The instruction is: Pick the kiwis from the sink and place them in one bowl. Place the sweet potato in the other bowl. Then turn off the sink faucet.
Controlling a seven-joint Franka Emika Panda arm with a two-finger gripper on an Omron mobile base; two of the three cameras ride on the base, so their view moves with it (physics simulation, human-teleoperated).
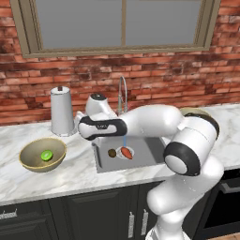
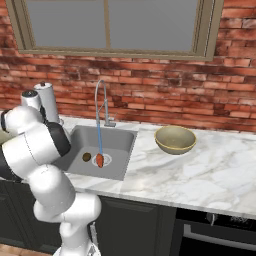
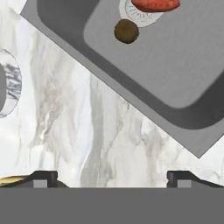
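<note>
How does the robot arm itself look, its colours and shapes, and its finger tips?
The arm is glossy white, built of thick rounded segments with black bands at the joints; one dark band carries small pale lettering. No loose cables show. The gripper has two small dark, blocky finger tips with lighter grey patches.

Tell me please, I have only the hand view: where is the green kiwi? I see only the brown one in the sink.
Observer: The green kiwi lies in the bowl on the counter left of the sink.
Operator: Is the other bowl empty?
Observer: Yes, the other bowl, right of the sink, holds nothing.
Operator: Does the faucet run?
Observer: Yes, a stream falls from the faucet onto the sweet potato.
</note>
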